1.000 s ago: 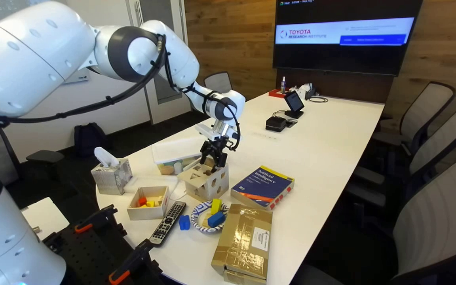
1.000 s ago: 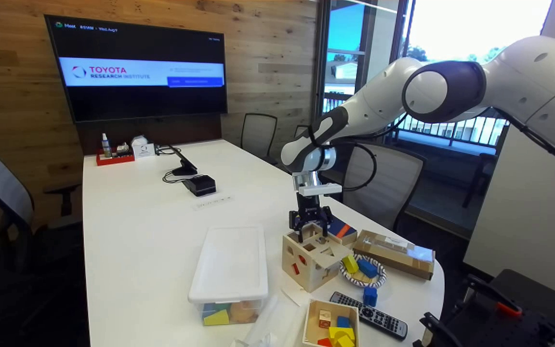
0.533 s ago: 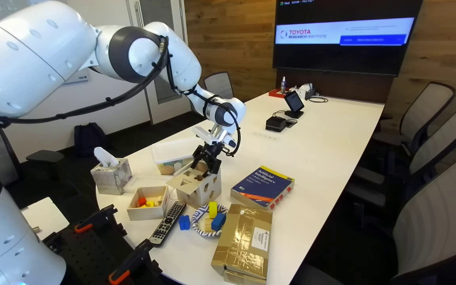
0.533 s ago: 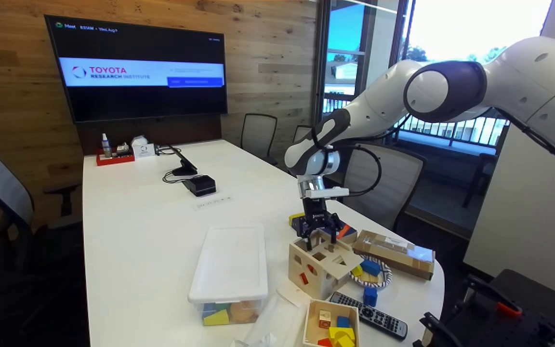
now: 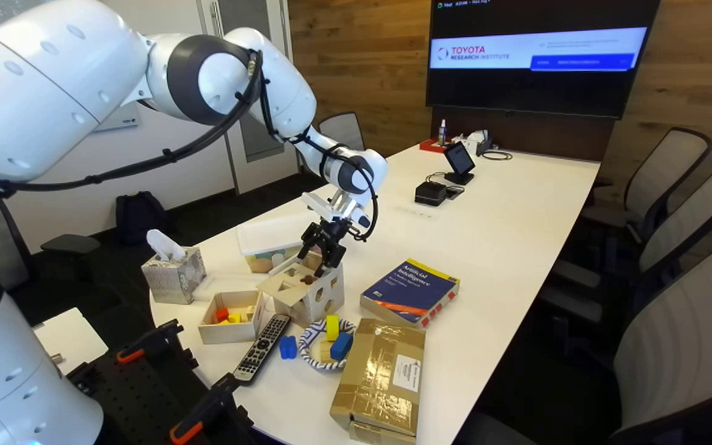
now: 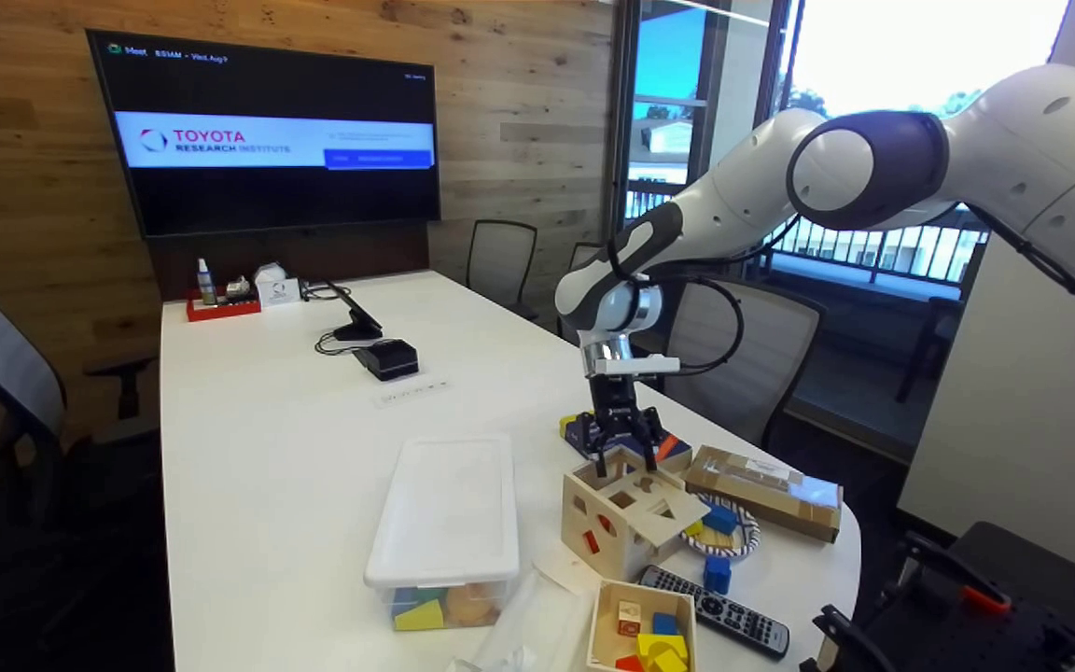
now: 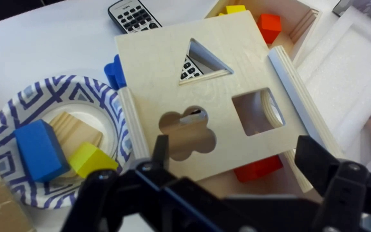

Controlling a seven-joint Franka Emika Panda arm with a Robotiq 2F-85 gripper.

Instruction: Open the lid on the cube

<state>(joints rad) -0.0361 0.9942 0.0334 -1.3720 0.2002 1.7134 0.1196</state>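
The lid (image 7: 150,61) is a light-wood panel with triangle, square and flower holes. It lies flat in the top of the cube (image 7: 314,106), slid partly out over the side facing the open wooden tray. In both exterior views the lid (image 5: 291,295) (image 6: 659,528) overhangs the cube (image 5: 313,312) (image 6: 612,555). Behind the lid's back edge a gap shows the inside, with a red block (image 7: 258,168). My gripper (image 7: 233,145) is open and empty over this back edge, one finger at the flower hole. Whether the fingertips touch the lid is unclear. The gripper (image 5: 310,263) (image 6: 625,467) points downward.
A patterned plate (image 7: 27,100) with blocks stands close beside the cube. A remote (image 5: 262,348), a wooden tray (image 5: 229,334), a blue block (image 5: 288,347), a book (image 5: 410,290), a cardboard box (image 5: 381,377), a plastic bin (image 6: 444,513) and a tissue box (image 5: 177,278) surround it.
The cube and lid have shifted a little toward the tray and remote, along with the gripper. The plate and its yellow block shifted slightly. The gripper has since risen a little.
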